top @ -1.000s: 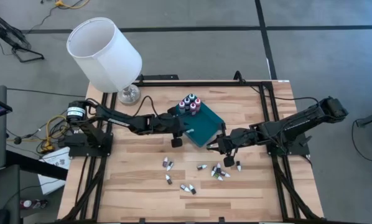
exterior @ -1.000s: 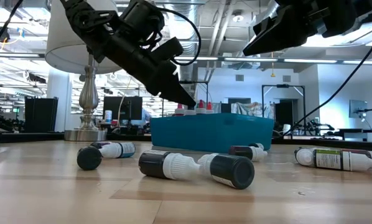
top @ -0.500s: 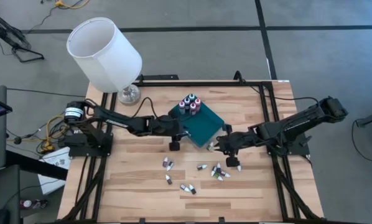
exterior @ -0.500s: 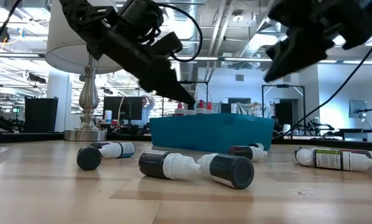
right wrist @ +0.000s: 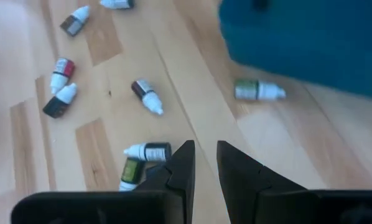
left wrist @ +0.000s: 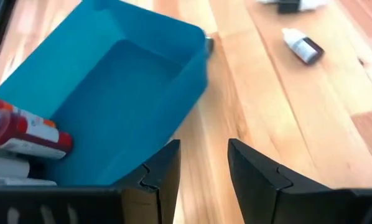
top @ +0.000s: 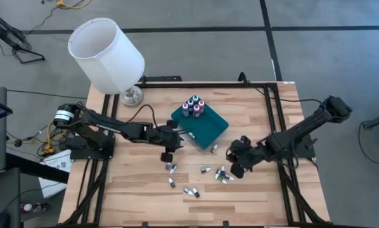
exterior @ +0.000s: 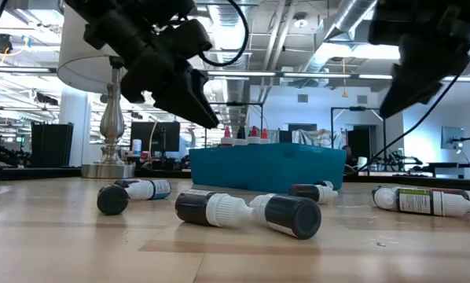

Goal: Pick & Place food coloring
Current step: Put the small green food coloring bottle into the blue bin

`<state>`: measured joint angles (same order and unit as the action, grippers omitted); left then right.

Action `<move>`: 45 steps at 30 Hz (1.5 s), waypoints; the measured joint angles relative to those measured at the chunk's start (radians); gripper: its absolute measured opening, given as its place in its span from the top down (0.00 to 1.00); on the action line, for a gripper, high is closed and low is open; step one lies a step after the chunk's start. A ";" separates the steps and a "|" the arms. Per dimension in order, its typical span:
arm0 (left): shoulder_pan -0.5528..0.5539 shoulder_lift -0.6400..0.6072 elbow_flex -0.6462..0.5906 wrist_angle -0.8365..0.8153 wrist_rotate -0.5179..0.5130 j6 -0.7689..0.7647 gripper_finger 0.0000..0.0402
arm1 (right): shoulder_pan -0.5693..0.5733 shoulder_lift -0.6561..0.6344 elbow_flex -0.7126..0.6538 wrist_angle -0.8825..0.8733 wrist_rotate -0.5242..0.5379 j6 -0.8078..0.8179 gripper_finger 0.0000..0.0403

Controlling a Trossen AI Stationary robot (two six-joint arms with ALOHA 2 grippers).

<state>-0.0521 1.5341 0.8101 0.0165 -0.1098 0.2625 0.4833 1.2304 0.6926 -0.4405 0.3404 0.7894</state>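
The tray (top: 205,128) sits mid-table (top: 139,190) with six bottles (top: 192,106) in its back corner. More bottles (top: 202,174) lie in front, toward the front edge.

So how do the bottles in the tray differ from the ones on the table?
The bottles in the tray stand upright, caps up, packed tightly in one corner of the tray. The bottles on the table lie on their sides, scattered loosely and pointing different ways. Some bottles in the tray have red tips, while those on the table have whitish caps.

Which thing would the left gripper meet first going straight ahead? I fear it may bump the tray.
Probably bare wooden table: the left gripper points just past the teal rectangular tray's corner, though depth is unclear.
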 joint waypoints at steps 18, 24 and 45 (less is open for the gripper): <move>-0.010 0.000 0.000 -0.004 -0.002 0.137 0.68 | 0.147 0.146 0.000 -0.205 -0.056 0.755 0.86; -0.010 0.000 0.000 -0.004 -0.002 0.150 0.68 | 0.147 0.182 0.012 -0.223 -0.110 0.781 0.86; -0.009 0.001 0.000 -0.003 -0.002 0.149 0.68 | 0.200 0.207 0.062 -0.367 -0.031 0.913 0.86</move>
<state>-0.0616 1.5348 0.8101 0.0139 -0.1116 0.4115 0.6830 1.4372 0.7547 -0.8074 0.3092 1.7027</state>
